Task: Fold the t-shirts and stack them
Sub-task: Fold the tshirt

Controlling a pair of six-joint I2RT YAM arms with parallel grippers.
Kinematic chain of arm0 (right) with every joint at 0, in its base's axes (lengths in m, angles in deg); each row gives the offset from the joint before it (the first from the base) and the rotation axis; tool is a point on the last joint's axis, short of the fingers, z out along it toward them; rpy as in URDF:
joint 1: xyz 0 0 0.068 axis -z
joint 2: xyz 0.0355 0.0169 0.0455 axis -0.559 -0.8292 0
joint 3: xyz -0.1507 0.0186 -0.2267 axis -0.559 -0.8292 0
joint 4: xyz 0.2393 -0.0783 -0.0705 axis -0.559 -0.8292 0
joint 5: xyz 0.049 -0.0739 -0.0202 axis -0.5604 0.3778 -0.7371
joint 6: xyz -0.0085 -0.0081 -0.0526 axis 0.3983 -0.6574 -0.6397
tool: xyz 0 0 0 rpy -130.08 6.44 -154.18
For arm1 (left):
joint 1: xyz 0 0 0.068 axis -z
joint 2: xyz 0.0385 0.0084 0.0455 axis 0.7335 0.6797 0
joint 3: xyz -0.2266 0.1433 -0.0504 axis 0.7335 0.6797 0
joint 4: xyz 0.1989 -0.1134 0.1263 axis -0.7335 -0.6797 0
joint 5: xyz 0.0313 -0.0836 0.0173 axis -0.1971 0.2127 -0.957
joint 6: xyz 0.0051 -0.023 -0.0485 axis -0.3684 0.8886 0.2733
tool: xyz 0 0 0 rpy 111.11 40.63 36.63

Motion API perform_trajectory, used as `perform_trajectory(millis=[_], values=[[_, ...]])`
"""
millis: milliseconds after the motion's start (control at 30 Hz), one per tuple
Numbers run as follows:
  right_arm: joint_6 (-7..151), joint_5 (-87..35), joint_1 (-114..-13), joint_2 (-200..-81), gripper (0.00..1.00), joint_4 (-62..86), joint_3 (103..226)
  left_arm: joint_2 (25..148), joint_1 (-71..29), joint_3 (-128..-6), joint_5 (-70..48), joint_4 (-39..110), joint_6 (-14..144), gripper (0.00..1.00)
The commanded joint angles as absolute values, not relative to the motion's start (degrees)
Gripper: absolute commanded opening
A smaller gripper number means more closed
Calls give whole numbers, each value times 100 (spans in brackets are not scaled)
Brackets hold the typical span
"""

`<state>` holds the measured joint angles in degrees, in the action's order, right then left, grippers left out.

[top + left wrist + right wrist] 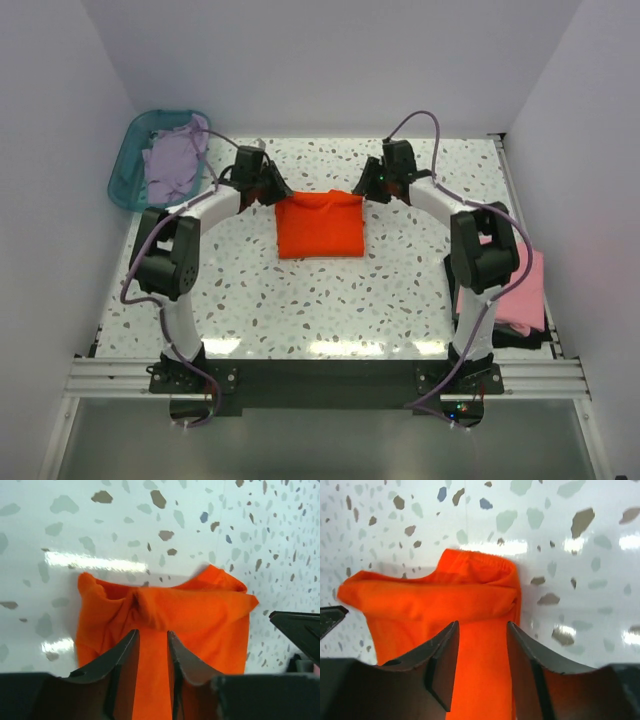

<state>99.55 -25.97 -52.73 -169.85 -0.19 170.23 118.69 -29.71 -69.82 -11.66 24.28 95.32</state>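
The orange-red t-shirt (320, 227) lies folded into a rectangle at the middle of the table. Its far edge is bunched, as the left wrist view (200, 610) and right wrist view (445, 600) show. My left gripper (275, 190) hovers over the shirt's far left corner, jaws slightly apart, with nothing between them (152, 632). My right gripper (362, 185) hovers over the far right corner, jaws open and empty (482, 624). The lavender t-shirt (175, 160) lies crumpled in the basket. The pink t-shirt (520, 290) lies at the right edge.
The teal plastic basket (125, 170) stands at the far left corner. A black object (520, 335) lies under the pink shirt at the right edge. White walls enclose the speckled table (320, 300) on three sides.
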Motion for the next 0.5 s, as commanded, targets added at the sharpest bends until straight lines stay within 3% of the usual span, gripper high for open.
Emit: perform_trajectory(millis=[0, 67, 133, 267, 467], values=[[9827, -2997, -5087, -17489, 49, 444, 17711, 12289, -3294, -7312, -727, 3557, 9412, 35], [9678, -3015, -5034, -17806, 59, 76, 18239, 12308, -3478, -7295, -605, 3918, 9439, 47], [9442, -2753, -5025, -17764, 70, -187, 18432, 12212, -3618, -7304, -605, 3903, 9421, 50], [9273, -2444, -5034, -17430, 73, -392, 18188, 11711, -3663, -7120, -718, 3965, 9316, 51], [9274, -2391, -5130, -17201, 71, -373, 17739, 11973, -3523, -7347, -482, 3693, 9167, 47]])
